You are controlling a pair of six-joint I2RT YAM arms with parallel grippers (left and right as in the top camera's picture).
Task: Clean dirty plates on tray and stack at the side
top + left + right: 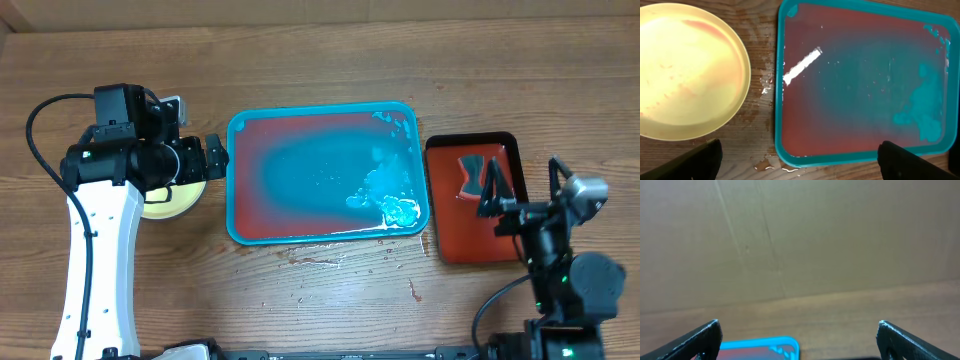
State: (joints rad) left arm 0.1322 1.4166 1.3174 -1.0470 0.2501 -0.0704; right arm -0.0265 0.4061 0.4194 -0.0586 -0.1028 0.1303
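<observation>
A pale yellow-green plate (172,206) lies on the table left of the tray, partly under my left arm. The left wrist view shows it (687,70) with faint reddish smears. I cannot tell whether other plates lie beneath it, and no light blue plate shows. The teal-rimmed tray (232,180) holds no plates, only wet blue smears and foam at its right; it also shows in the left wrist view (778,115) and the right wrist view (760,344). My left gripper (215,157) (800,165) is open and empty between plate and tray. My right gripper (520,185) (800,342) is open and empty.
A smaller black-rimmed red tray (512,140) stands right of the big tray with a grey hourglass-shaped piece (468,178) on it. Water drops (771,165) lie on the wood by the tray's near left corner. A cardboard wall (800,240) stands beyond the table.
</observation>
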